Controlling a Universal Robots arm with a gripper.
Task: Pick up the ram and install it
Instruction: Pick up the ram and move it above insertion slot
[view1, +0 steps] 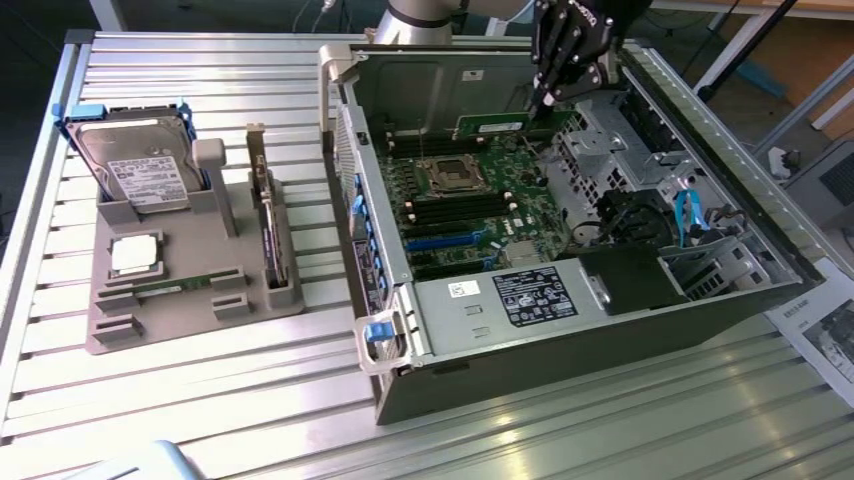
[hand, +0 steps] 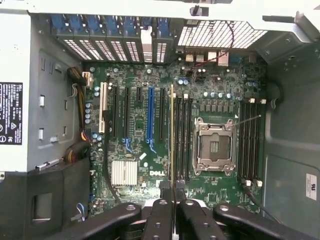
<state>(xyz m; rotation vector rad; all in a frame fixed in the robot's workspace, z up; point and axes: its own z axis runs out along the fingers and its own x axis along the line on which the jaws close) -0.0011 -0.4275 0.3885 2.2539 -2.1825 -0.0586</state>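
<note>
Notably, the ram (view1: 494, 126) looks long, thin, green.

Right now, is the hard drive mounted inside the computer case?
No, the hard drive stands upright in the gray holder on the table, outside the computer case.

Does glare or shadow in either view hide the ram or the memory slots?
Exterior view: bright streaks glare off the ribbed table in front of the computer case, but the ram under the gripper is plain to see. Wrist view: the top rim is washed out white, the motherboard is evenly lit, and the ram, held edge-on, is clear of glare.
</note>
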